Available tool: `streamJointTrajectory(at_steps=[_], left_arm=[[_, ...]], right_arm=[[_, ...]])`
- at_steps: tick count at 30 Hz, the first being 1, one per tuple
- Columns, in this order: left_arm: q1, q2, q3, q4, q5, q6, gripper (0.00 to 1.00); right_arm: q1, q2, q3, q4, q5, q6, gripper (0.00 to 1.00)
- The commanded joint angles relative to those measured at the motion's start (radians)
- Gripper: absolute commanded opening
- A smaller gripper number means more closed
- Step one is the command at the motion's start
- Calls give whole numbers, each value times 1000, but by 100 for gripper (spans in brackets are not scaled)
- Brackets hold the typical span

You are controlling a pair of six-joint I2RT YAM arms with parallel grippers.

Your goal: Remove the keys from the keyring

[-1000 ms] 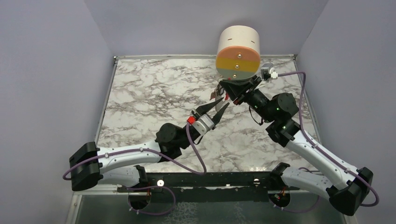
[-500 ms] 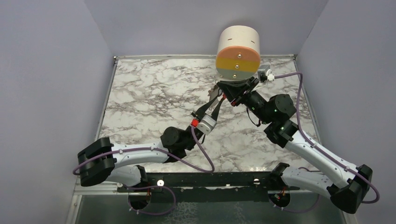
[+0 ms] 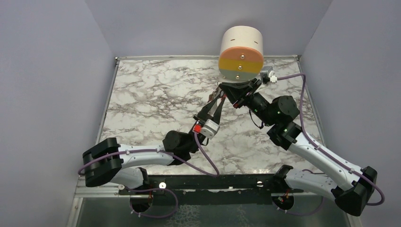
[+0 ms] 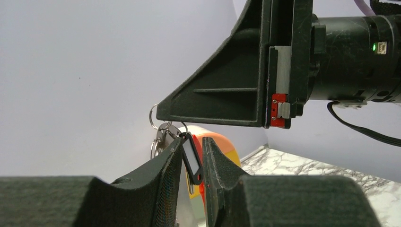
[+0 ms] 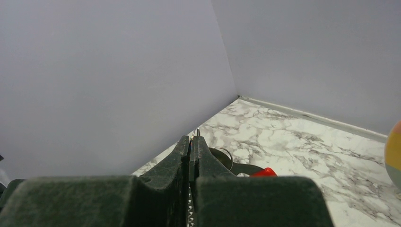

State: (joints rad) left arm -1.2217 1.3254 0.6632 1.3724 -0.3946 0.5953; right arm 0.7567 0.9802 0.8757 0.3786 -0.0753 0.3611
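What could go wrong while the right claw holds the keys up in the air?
The right claw grips the keyring by only a thin bit of metal, so a pull could slip it free. The left claw is still closing around the dark-headed key up above the table; anything let go would drop.

The left arm [image 3: 142, 156] lay low across the lower left of the top view, its forearm angling up toward centre frame. The left gripper [image 3: 217, 98] pointed up and to the right, its fingers [image 4: 163, 165] drawn to a narrow gap and closing around the dark-headed key [image 4: 191, 158]. The right arm [image 3: 317, 153] rose from the lower right, bent sharply at the elbow, and reached back toward upper centre. The right gripper [image 3: 223, 91] sat just beside the left one's tips, jaws pressed fully together on the keyring [image 4: 163, 127].
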Motion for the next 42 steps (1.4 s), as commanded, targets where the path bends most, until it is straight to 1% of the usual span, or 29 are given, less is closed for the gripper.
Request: streamJointTrajectory(at_steps=[1, 7, 13, 17, 25, 35, 39, 42], left_arm=[[-7, 26, 11, 57, -13, 24, 24], [-8, 62, 21, 97, -13, 43, 24], [-26, 101, 24, 173, -35, 105, 24], [-44, 103, 24, 185, -36, 138, 24], [-95, 94, 10, 248, -72, 266, 24], [-97, 130, 45, 315, -113, 389, 24], [-96, 131, 64, 302, -112, 409, 23], [-96, 116, 82, 242, -110, 411, 23]], right_arm=[[14, -8, 12, 49, 14, -6, 2], [24, -16, 8, 48, 12, -2, 2], [31, -23, 5, 45, 11, -7, 2], [33, -24, 4, 46, 12, -11, 2], [33, -26, 4, 48, 9, -11, 2], [41, -32, 11, 41, -13, -4, 2], [45, -42, 11, 36, -12, -7, 2], [46, -44, 8, 36, -9, -11, 2]])
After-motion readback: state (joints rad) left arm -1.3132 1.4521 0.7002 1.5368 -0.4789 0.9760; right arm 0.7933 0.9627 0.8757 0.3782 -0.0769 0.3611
